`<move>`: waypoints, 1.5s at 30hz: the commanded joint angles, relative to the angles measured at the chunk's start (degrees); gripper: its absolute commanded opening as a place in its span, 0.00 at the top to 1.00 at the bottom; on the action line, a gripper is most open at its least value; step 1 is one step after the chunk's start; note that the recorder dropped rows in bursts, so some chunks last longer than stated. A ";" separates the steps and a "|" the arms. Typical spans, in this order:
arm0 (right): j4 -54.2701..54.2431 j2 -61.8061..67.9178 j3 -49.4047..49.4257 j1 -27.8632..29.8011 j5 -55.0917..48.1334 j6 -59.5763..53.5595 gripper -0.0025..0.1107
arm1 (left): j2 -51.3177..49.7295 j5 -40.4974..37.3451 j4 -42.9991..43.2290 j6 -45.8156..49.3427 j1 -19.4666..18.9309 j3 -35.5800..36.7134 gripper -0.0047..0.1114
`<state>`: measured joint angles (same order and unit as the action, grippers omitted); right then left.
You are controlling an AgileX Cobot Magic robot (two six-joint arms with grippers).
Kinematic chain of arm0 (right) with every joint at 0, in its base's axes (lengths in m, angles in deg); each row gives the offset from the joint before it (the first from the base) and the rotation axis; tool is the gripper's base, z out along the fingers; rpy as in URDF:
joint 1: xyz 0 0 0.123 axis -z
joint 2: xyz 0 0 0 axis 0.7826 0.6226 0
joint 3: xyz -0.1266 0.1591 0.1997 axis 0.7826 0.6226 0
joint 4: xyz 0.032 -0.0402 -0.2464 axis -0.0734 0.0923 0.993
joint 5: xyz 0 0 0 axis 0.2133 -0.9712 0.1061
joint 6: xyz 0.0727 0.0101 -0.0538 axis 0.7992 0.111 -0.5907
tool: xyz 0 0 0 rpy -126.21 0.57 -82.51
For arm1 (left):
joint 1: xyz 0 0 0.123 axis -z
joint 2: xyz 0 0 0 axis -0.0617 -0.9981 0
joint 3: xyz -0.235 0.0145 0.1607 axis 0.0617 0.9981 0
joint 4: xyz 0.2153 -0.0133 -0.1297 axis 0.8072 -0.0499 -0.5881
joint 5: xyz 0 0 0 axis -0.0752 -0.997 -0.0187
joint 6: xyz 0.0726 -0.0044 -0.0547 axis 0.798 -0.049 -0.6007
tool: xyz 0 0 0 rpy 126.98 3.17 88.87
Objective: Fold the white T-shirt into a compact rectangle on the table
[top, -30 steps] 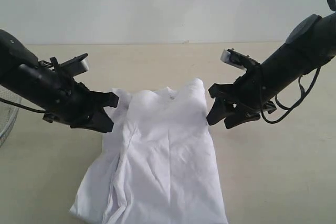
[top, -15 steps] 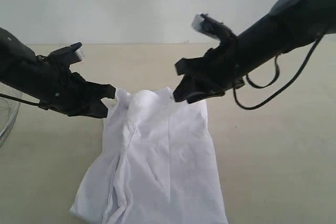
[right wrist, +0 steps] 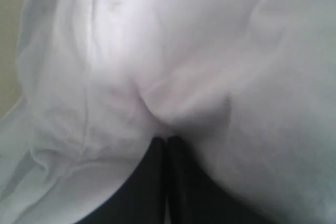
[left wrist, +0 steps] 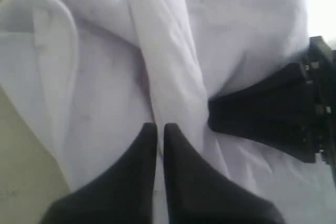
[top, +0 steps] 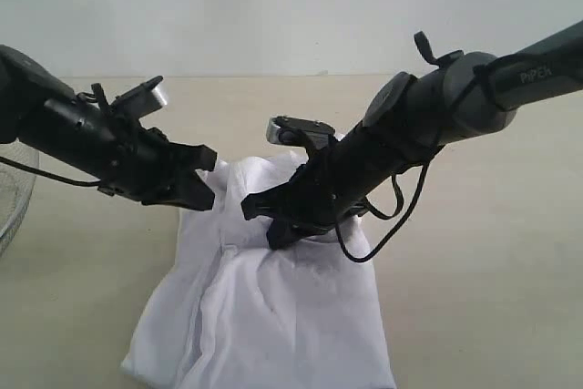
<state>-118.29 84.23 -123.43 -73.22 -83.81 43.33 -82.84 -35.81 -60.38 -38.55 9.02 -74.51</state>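
Right claw (top: 262, 218) moved onto white T-shirt (top: 291, 316), edge cropped

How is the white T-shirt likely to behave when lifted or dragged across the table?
Probably floppy: the white T-shirt lies in soft creases and puckers toward the shut right gripper. Likely light: thin folds bunch up at the right gripper. Dragged over the table, it would probably wrinkle rather than slide flat.

white T-shirt (top: 291, 316) hem cut off, basket (top: 11, 202) cropped
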 commanded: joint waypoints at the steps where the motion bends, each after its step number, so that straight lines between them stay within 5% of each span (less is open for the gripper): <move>1: 0.76 -0.30 0.01 0.05 0.33 0.08 0.98 | -3.89 1.15 -0.24 0.57 0.00 -0.68 0.92; 12: 0.87 -2.09 -0.09 0.05 -2.90 -0.03 0.98 | -4.94 8.34 10.58 -8.62 0.00 -1.37 0.92; 24: 1.27 -6.24 -0.09 0.05 -5.14 -0.03 0.98 | -4.39 8.87 10.70 -10.24 -0.32 -1.37 0.92; 36: 3.99 -15.64 8.33 0.05 0.60 2.52 0.98 | 9.17 -0.26 11.34 -10.62 -2.29 -1.23 0.92; 45: 3.99 -24.38 20.16 0.05 1.79 -0.05 0.98 | 22.94 -1.68 9.16 -11.52 -2.07 13.12 0.92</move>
<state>-114.63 62.36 -105.57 -73.22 -82.30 44.93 -63.88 -36.66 -50.03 -49.52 6.88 -66.41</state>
